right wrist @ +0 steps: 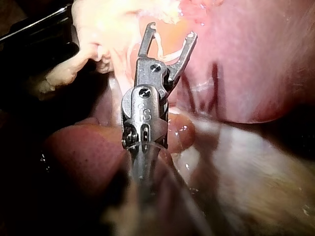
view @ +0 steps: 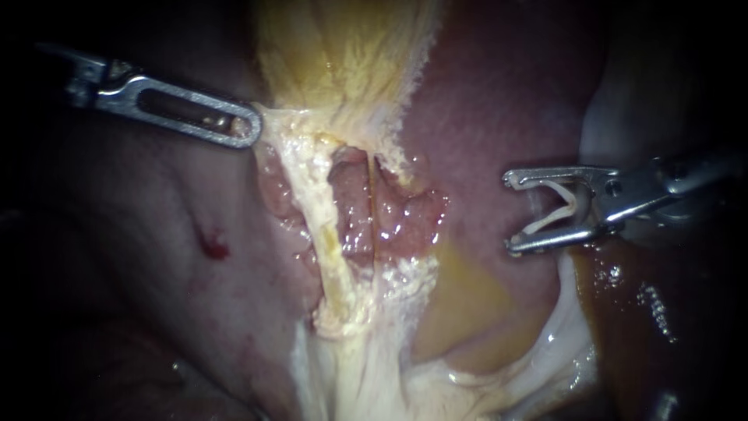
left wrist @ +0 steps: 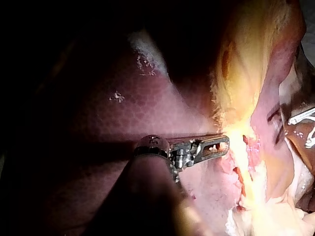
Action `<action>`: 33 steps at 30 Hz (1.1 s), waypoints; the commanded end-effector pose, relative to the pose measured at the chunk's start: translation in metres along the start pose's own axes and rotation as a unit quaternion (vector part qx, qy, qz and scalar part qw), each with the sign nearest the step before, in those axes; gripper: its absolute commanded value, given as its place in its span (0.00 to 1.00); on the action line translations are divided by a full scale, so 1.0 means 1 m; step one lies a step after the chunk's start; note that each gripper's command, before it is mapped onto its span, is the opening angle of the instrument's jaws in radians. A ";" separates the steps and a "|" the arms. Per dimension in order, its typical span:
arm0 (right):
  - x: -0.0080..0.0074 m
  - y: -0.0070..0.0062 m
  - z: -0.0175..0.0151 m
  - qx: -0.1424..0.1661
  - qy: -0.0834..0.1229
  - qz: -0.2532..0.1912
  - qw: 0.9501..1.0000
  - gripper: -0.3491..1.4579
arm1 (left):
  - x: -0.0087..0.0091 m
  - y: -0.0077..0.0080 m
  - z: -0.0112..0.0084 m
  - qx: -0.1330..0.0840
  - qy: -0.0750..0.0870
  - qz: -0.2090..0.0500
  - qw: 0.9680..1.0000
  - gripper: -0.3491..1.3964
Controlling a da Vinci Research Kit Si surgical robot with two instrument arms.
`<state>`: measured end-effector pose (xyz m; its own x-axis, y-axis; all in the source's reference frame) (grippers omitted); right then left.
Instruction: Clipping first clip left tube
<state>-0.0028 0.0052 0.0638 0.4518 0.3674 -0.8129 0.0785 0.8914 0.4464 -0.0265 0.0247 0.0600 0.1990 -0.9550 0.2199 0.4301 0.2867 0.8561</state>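
The yellow-white gallbladder (view: 343,54) narrows down into two strands over the liver. The thicker pale left tube (view: 326,242) and a thin right tube (view: 375,206) frame a pink window. My left instrument (view: 251,129) (left wrist: 224,143) is shut on the pale tissue at the gallbladder's neck, just up and left of the left tube. My right instrument (view: 510,214) (right wrist: 172,30) hangs well right of both tubes. Its jaws stand wide apart and hold an open white clip (view: 557,214) (right wrist: 166,53). No clip sits on either tube.
Pink liver (view: 499,101) lies behind and right of the tubes, paler liver (view: 140,257) to the left with a small red spot (view: 216,249). Brownish tissue lies under the right instrument. White tissue (view: 366,374) spreads below the tubes.
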 end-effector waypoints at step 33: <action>0.0029 -0.0039 0.0118 0.032 0.019 -0.009 0.999 0.47 | 0.0003 -0.0014 0.0013 -0.003 -0.003 -0.002 1.000 0.00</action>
<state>0.0089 -0.0004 0.0642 0.4148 0.3649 -0.8335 0.1462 0.8774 0.4569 -0.0282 0.0239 0.0594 0.1921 -0.9567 0.2188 0.4372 0.2830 0.8537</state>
